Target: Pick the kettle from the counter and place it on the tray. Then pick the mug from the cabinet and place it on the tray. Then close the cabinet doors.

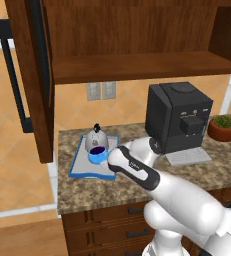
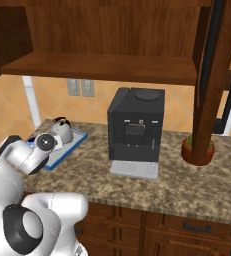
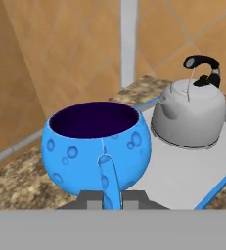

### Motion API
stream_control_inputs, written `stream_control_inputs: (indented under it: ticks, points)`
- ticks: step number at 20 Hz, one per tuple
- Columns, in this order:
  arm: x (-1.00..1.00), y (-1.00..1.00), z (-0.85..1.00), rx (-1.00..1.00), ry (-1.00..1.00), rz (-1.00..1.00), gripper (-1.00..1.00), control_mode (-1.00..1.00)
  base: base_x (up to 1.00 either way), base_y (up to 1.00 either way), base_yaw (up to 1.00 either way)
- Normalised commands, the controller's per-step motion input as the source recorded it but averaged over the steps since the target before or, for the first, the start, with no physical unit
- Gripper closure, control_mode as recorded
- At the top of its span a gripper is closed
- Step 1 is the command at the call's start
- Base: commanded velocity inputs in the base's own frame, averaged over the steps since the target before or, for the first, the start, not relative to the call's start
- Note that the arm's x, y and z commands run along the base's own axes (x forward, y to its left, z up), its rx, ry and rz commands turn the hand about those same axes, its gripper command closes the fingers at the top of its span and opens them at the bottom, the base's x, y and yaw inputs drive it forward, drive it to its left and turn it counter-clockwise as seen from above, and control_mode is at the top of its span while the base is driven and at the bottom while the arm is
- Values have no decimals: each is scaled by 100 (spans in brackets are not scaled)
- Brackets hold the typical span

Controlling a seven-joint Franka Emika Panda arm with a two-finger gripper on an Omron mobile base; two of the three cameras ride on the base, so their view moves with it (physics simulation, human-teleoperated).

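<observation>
Your end effector was clamped on the mug handle beside the kettle; its base, seemingly over the tray, stayed hidden.

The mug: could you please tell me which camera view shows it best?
The hand view: the mug fills the foreground, its handle between the shut pincer's tips, the kettle behind. The left base view shows it small over the tray; in the right base view the arm hides it.
</observation>
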Motion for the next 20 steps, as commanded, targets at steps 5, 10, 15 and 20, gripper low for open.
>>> stream_control_inputs:
  ticks: [5,10,15,20]
  points:
    - [25,2,-10,0,1,0,100,-100,0,0,0]
    - [7,4,-1,0,10,0,100,-100,0,0,0]
    - [10,3,-3,0,14,0,100,-100,0,0,0]
    - [15,3,-2,0,2,0,100,-100,0,0,0]
